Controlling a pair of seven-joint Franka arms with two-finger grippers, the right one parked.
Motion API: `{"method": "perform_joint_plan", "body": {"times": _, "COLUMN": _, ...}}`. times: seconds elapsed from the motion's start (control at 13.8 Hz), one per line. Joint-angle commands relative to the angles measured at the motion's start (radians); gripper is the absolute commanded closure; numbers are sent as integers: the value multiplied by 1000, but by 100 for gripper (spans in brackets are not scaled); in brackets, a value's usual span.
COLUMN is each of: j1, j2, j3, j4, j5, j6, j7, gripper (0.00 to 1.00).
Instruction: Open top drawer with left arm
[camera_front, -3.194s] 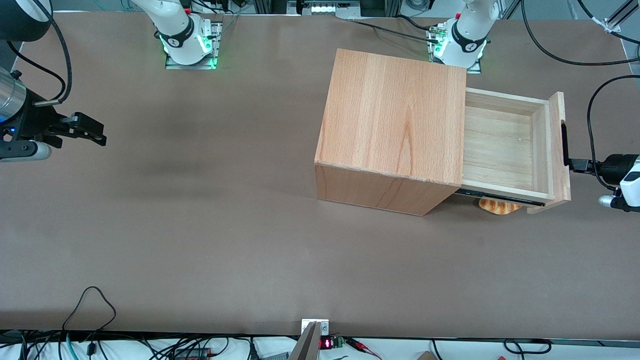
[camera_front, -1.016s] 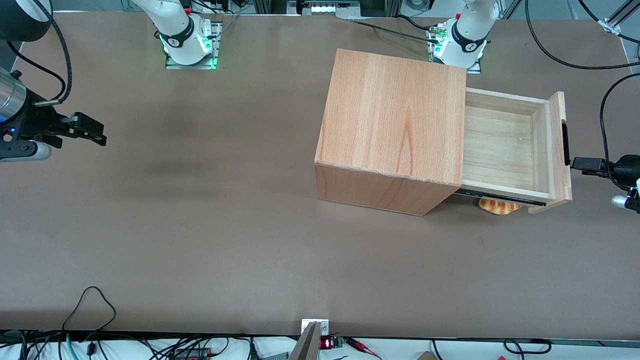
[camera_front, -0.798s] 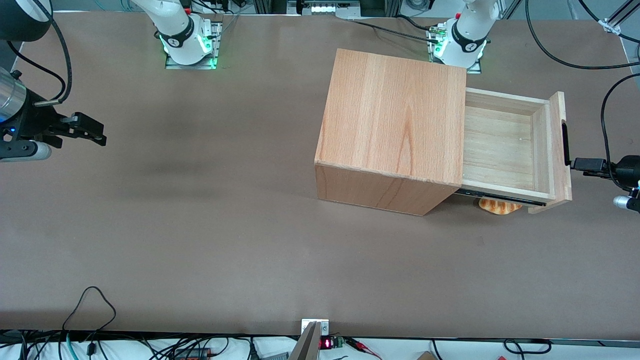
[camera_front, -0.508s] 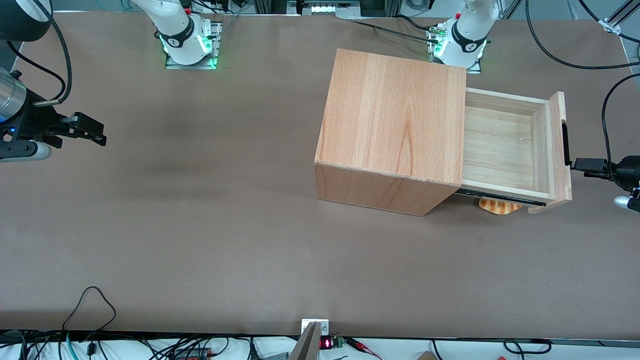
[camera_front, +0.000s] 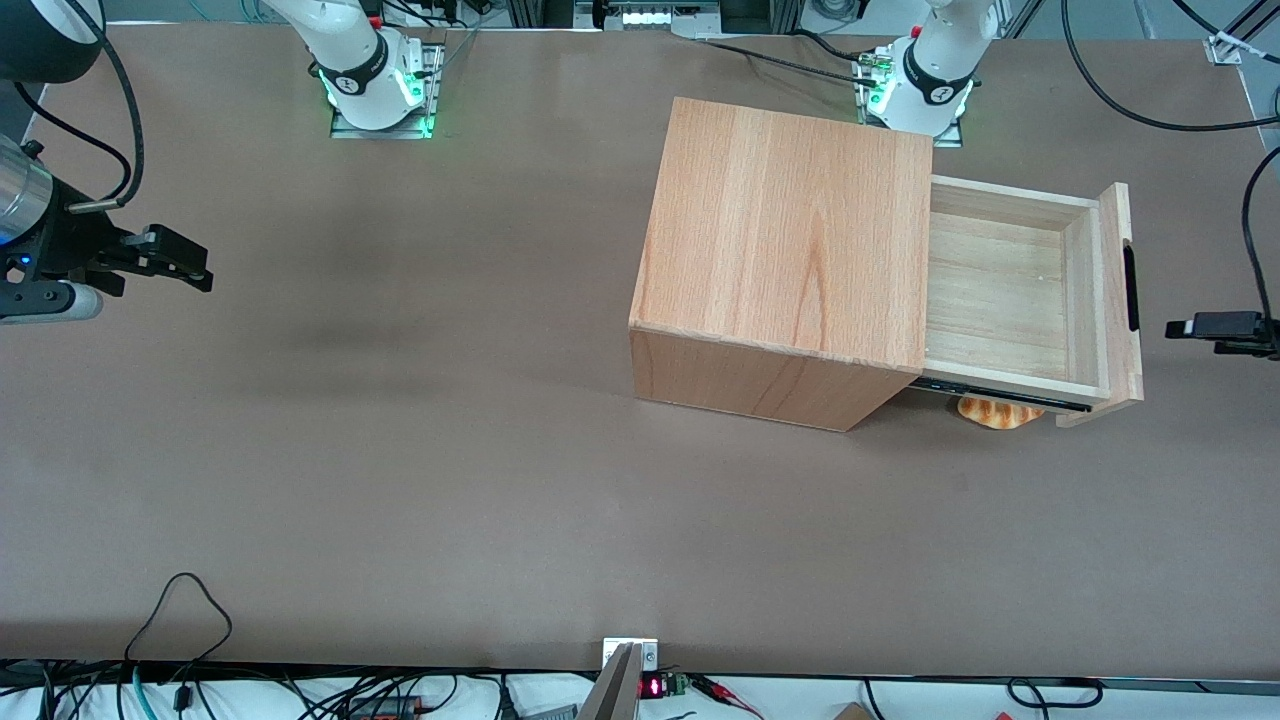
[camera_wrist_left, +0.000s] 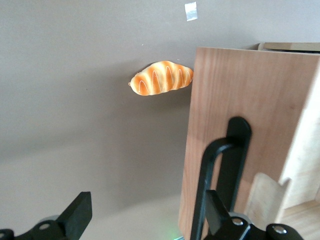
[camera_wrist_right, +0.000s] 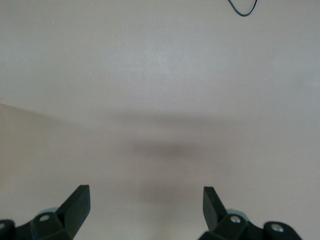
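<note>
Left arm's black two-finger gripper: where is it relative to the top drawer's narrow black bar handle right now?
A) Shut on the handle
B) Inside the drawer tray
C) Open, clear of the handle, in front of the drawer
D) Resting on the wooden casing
C: the black two-finger gripper sits apart from the narrow black bar handle of the pulled-out pale-wood top drawer, fingers spread wide.

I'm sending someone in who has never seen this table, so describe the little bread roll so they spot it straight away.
Find the big wooden cabinet at the working arm's end of the table, with its top drawer pulled out and the open pincer clear of the handle. The bread roll lies on the table under the drawer's nearer edge, the only golden, striped thing there.
</note>
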Motion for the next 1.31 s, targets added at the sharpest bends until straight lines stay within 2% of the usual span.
{"method": "perform_joint_plan", "body": {"times": 0.0, "j1": -6, "j2": -34, "j3": -11, "j4": 52, "j5": 45, "j6": -65, "j7": 13, "gripper": 0}}
{"method": "perform_joint_plan", "body": {"times": 0.22, "j1": -23, "j2": -42, "j3": -17, "j4": 111, "j5": 48, "j6": -133, "j7": -31, "gripper": 0}}
{"method": "perform_joint_plan", "body": {"times": 0.58, "j1": -109, "j2": -155, "j3": -17, "j4": 109, "j5": 50, "j6": -170, "j7": -155, "gripper": 0}}
{"method": "perform_joint_plan", "body": {"times": 1.23, "j1": -291, "j2": -254, "j3": -41, "j4": 100, "j5": 36, "j6": -231, "j7": -557, "gripper": 0}}
